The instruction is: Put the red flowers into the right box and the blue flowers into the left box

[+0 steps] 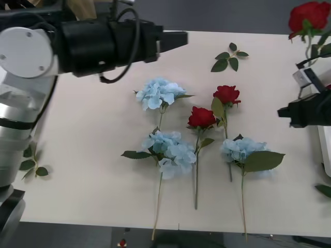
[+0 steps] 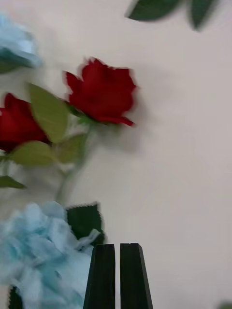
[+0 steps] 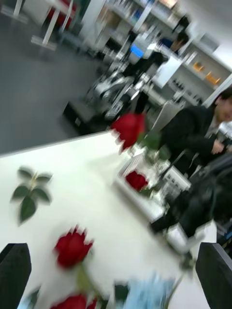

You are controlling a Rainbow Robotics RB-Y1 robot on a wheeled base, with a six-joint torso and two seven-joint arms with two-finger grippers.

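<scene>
With one deep red artificial rose (image 3: 137, 180) already in the white plastic right box (image 3: 145, 203) beyond the right gripper (image 2: 116, 277), whose black fingers are pressed together and empty, two red roses (image 1: 201, 118) and three fluffy pale blue flowers (image 1: 170, 151) lie on the worktop (image 1: 93, 134) between it and the spread-fingered left gripper (image 3: 116, 275).

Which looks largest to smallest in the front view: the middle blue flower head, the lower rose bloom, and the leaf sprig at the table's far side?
1. Middle blue flower head, clearly largest.
2. Leaf sprig and lower rose bloom look about alike; I would not rank them.
</scene>
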